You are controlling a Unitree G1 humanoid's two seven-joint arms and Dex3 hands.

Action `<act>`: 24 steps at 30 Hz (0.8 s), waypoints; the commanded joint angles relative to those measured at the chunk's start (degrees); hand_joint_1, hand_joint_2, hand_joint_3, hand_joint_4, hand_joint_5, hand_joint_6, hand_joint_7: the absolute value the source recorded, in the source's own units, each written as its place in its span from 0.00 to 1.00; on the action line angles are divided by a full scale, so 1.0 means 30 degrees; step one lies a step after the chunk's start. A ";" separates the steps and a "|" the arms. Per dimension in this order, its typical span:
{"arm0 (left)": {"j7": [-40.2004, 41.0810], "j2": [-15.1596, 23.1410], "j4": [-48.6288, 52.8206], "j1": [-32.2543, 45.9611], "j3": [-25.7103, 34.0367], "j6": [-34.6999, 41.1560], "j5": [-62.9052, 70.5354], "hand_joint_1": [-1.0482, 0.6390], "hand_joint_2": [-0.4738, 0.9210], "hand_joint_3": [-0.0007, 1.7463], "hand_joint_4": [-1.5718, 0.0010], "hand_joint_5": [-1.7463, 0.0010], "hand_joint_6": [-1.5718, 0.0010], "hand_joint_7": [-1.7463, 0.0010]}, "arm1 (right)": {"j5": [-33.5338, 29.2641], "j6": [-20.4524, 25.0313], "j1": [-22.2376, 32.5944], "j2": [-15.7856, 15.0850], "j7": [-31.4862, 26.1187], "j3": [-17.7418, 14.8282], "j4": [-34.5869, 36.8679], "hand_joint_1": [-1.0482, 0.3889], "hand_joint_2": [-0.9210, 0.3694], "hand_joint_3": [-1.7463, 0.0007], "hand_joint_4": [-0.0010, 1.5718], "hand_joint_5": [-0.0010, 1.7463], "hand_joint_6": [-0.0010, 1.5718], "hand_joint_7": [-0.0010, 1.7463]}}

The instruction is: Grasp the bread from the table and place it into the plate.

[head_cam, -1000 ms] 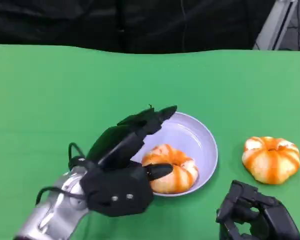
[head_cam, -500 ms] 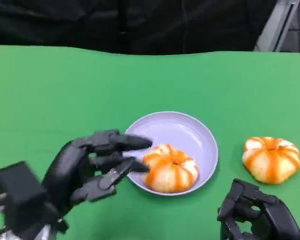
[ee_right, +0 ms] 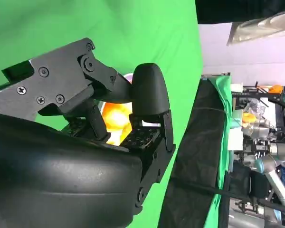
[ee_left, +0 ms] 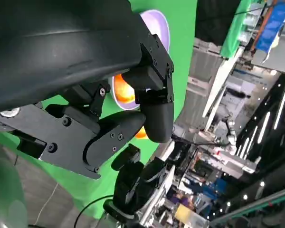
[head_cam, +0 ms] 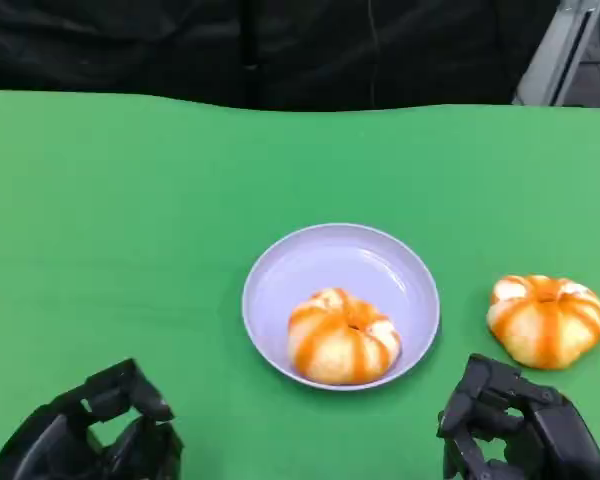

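Left hand (head_cam: 90, 435) low at the near edge of the green table (head_cam: 130, 220), fingers curled in, nothing inside. Up and to the right of that hand, well apart from it, a round pale purple plate (head_cam: 340, 250) with one orange-striped bread (head_cam: 342, 337) sitting in it. Further right, a second bread (head_cam: 546, 320) lying on the table just beside the plate, not touching. Right below that one, near it, the right hand (head_cam: 520, 430), fingers curled in too, holding nothing
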 commanded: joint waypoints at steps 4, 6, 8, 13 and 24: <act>0.0800 -0.0655 0.0568 -0.0133 0.1072 -0.0189 0.0442 0.52 0.87 0.49 0.46 0.00 0.51 0.04 | 0.0091 -0.0490 0.0062 -0.0222 0.0023 -0.0150 0.0244 0.64 0.19 0.44 0.50 1.00 0.47 0.87; 0.0964 -0.0666 0.0580 -0.0193 0.1166 -0.0105 0.0588 0.53 0.87 0.49 0.46 0.00 0.52 0.03 | 0.0110 -0.0548 0.0083 -0.0192 0.0031 -0.0126 0.0253 0.64 0.19 0.44 0.50 1.00 0.47 0.87; 0.1421 -0.0677 0.0377 -0.0228 0.1160 0.0232 0.0758 0.54 0.87 0.49 0.46 0.00 0.52 0.02 | 0.0157 -0.0513 0.0105 -0.0203 0.0071 -0.0114 0.0214 0.64 0.19 0.43 0.50 1.00 0.47 0.87; 0.1934 -0.0726 0.0076 -0.0274 0.1115 0.0677 0.1006 0.56 0.86 0.49 0.46 0.00 0.52 0.02 | 0.0311 -0.0559 0.0132 -0.0230 0.0249 -0.0111 0.0187 0.64 0.18 0.43 0.49 1.00 0.47 0.87; 0.2312 -0.0932 -0.0250 -0.0278 0.1085 0.0901 0.1417 0.57 0.86 0.50 0.46 0.00 0.52 0.02 | 0.0372 -0.0661 0.0121 -0.0231 0.0443 -0.0129 0.0250 0.63 0.19 0.43 0.49 1.00 0.47 0.87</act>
